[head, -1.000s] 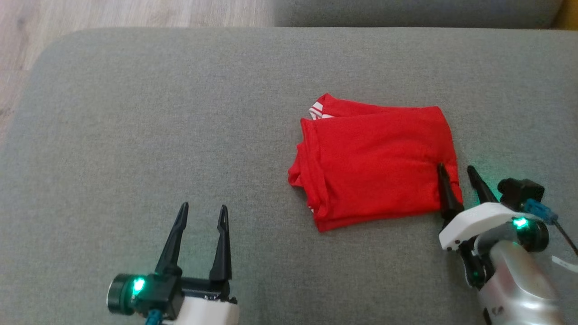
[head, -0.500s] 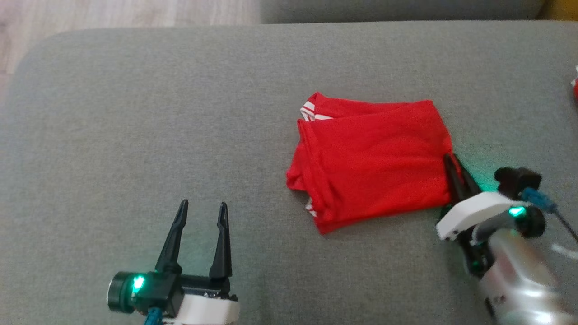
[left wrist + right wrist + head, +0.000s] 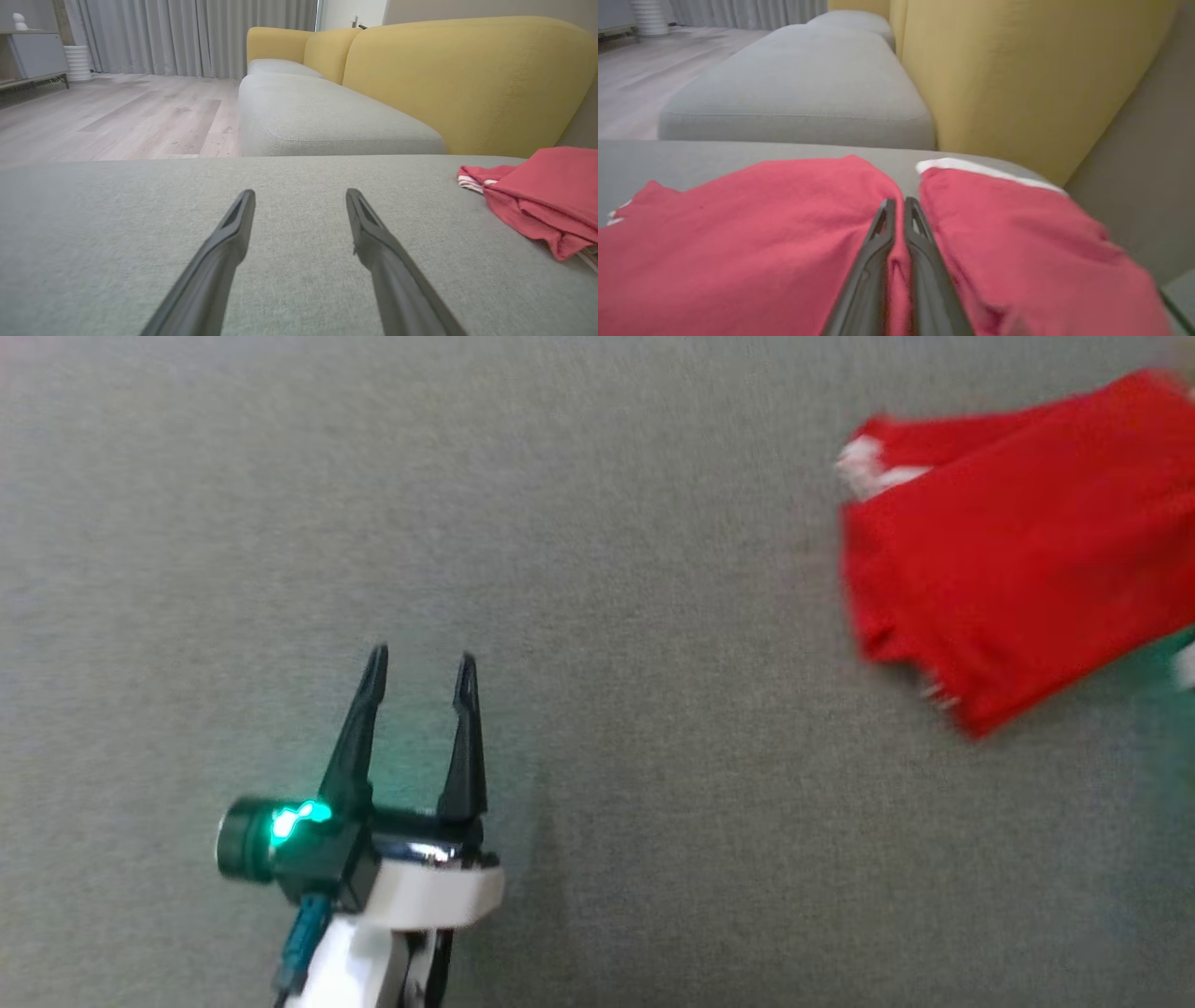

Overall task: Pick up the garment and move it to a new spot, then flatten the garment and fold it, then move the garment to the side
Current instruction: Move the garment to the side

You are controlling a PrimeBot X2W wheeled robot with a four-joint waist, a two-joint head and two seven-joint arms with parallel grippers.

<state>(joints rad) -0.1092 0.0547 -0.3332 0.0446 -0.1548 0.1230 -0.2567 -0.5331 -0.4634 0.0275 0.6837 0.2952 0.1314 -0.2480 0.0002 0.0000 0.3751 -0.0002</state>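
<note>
Head view: one folded red fabric garment (image 3: 1008, 560) with white striped trim lay on the grey fabric sofa cushion (image 3: 597, 523), at the frame's right edge, blurred. One left pincer (image 3: 421, 658) sat well apart from it, spread wide, gripping nothing. Right wrist view: right pincer (image 3: 900, 201) was clamped on a pinch of red cloth, with two red bulges either side of it. Couldn't tell if that was one garment or two. Left wrist view: three yellow padded backrests (image 3: 467, 84) behind the cushions.
</note>
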